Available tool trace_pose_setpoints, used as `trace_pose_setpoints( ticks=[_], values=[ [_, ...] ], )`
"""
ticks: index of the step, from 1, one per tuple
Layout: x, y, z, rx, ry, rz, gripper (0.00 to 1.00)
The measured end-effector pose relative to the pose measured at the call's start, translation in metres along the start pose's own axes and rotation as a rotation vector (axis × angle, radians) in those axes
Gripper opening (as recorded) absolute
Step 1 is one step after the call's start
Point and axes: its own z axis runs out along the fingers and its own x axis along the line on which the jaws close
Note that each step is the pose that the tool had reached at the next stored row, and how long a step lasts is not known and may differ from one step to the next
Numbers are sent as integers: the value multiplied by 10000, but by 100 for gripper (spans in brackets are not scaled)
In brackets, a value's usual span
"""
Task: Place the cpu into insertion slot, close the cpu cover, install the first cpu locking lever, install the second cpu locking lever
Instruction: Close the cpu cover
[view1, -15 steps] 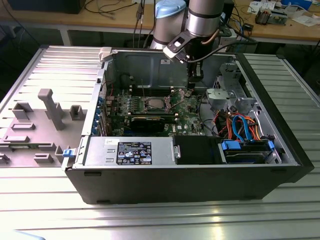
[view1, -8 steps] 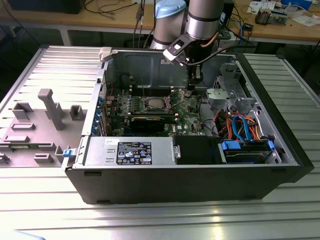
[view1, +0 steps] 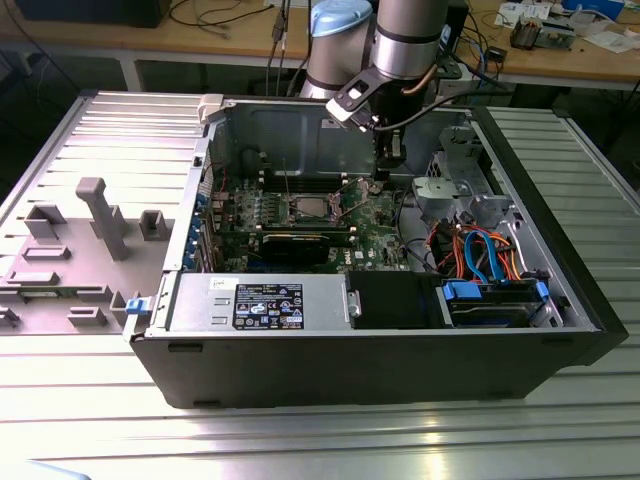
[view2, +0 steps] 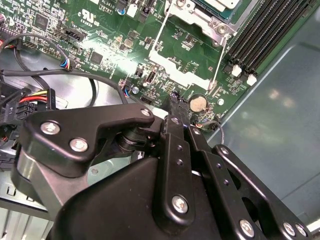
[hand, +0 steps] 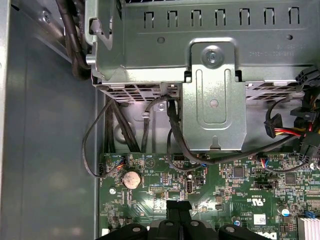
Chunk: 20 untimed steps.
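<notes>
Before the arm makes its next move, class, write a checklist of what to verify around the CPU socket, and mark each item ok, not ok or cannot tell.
1. cpu in the insertion slot: ok, its silver top shows inside the slot in the exterior view.
2. cpu cover closed: not ok, it stands swung open off the slot.
3. Locking levers latched: cannot tell.
4. Jaws empty: ok, the gripper is shut with nothing seen in it.
5. Gripper over the slot: not ok, it hangs beside the coin cell.
</notes>
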Motion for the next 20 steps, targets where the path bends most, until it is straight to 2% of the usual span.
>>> trace_pose_setpoints(
  ticks=[1, 4, 7, 9, 12, 17, 20],
  values=[
    [0, 0, 0, 3, 0, 0, 11],
    [1, 18, 11, 100, 3, 2, 11],
    [-1, 65, 69, 286, 0, 4, 11],
    [-5, 63, 126, 294, 9, -99, 11],
    [-16, 59, 185, 345, 15, -300, 11],
    [-16, -29, 184, 347, 34, -324, 11],
    [-16, -44, 183, 347, 37, -326, 11]
  ],
)
